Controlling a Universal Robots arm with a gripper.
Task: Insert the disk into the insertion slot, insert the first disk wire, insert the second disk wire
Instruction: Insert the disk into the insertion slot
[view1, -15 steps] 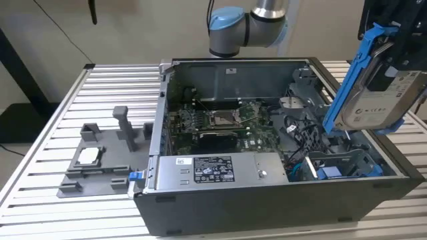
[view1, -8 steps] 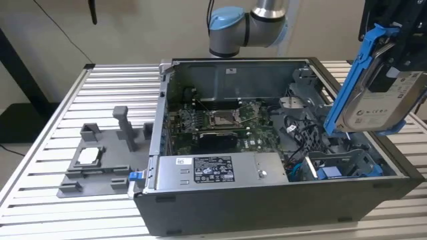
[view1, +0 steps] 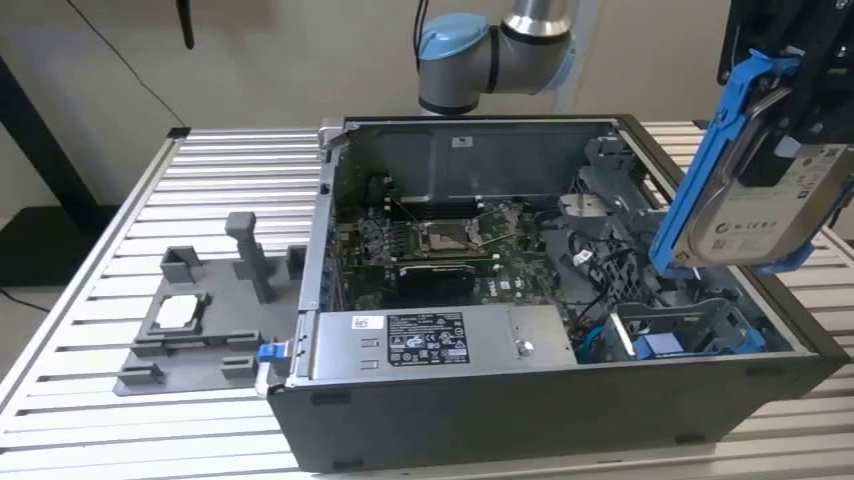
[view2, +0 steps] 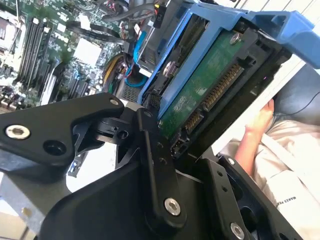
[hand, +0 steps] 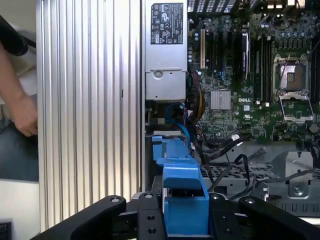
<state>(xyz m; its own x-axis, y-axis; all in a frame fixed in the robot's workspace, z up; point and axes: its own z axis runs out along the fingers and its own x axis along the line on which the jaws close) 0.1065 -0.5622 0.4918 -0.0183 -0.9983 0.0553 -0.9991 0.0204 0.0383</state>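
One disk (view1: 754, 190), clamped between fingers (hand: 150, 220), raised above slot (view1: 681, 325). Step: disk insertion, unseated; likely calls for squaring to slot.

An open computer case (view1: 534, 410) is set on the slatted tabletop (view1: 80, 300); beside it, a grey fixture (view1: 200, 347) is seen, perhaps carrying a chip (view1: 178, 313).

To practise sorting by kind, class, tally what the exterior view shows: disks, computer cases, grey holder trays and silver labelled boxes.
disk: 1
computer case: 1
grey holder tray: 1
silver labelled box: 1
Total: 4
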